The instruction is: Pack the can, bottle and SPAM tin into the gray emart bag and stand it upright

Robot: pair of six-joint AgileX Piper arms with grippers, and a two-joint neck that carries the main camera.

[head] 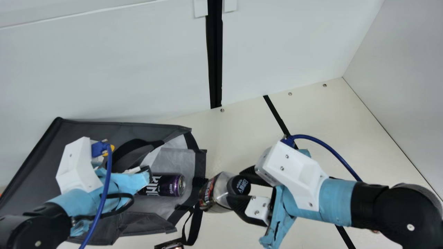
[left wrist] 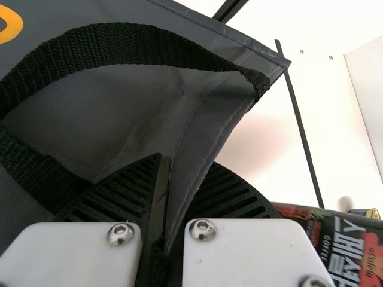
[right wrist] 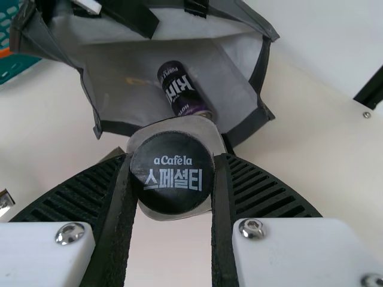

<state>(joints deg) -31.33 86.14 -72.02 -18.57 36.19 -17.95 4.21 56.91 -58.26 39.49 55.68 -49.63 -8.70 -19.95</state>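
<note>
Gripping the bottle (head: 215, 194) at its capped end, the right gripper (head: 236, 186) is at the lower centre of the main view, fingers closed on either side of the cap (right wrist: 172, 172). Bottle: base toward the bag's mouth, cap toward the gripper's arm.

Gray emart bag (head: 84, 129): lying on its side on the cream surface (head: 242, 133), lower left of the main view, mouth toward the frame's centre. Pale lining visible. One black strap (head: 195, 226) hangs loose by the mouth; a black webbing handle (left wrist: 122, 42) arches across the upper left of the left wrist view.

Left gripper (head: 146, 171): over the bag, lower left of the main view. Fingers closed, with a fold of the bag's gray fabric pinched between them.

Can (head: 168, 185): dark purple, on its side inside the bag, near the mouth.

Gold-and-blue tin (left wrist: 372, 213): right edge of the left wrist view, partly cut off. Whether it is the SPAM tin cannot be told.

Also noted: a dark printed item (head: 169, 245) at the main view's bottom edge, identity unclear; a teal basket (right wrist: 23, 63) at the upper left of the right wrist view.
</note>
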